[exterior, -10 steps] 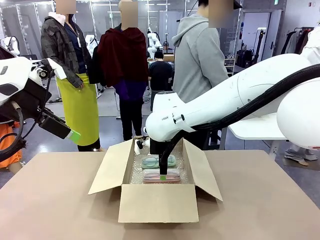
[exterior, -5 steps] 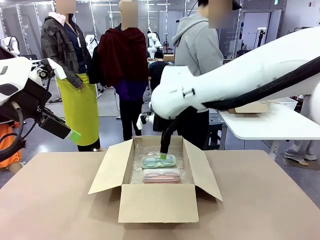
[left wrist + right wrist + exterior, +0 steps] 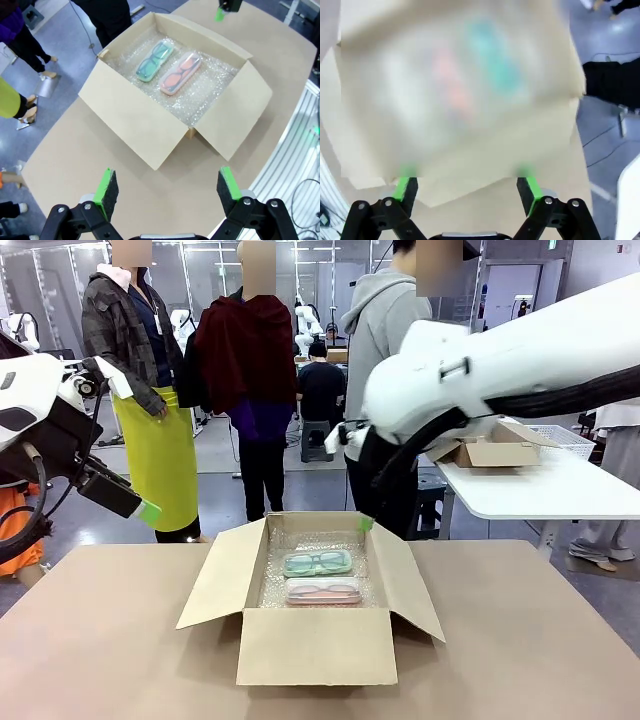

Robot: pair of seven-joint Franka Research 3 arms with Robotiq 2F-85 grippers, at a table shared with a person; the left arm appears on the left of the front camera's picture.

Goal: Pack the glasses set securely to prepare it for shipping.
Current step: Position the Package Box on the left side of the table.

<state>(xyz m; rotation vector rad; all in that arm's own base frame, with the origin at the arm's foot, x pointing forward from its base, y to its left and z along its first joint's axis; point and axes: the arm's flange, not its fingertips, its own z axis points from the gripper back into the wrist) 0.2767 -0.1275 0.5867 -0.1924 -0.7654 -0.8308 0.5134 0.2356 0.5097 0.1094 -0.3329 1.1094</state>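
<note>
Sitting in the middle of the surface (image 3: 90, 640), the open cardboard box (image 3: 315, 645) holds the pink case (image 3: 323, 590) and, just behind it, the teal case (image 3: 318, 563), both on bubble wrap (image 3: 210, 95). The left tool (image 3: 167, 186) and the right tool (image 3: 467, 181) hang above, wide open and empty.

In the right wrist view nearly everything is smeared by blur. The cardboard box (image 3: 460, 110) is a tan patch. The teal-green glasses case (image 3: 490, 55) and the pink glasses case (image 3: 451, 87) are two soft smudges, so no frames can be made out there.

In the front view the right gripper (image 3: 363, 525) is mostly lost against the dark trousers of a person (image 3: 395, 350); one green pad is clear. The box's near wall covers the front strip of the bubble wrap (image 3: 275, 583). The left arm (image 3: 30, 410) is cut by the left edge.

In the left wrist view the top edge cuts the right gripper.
</note>
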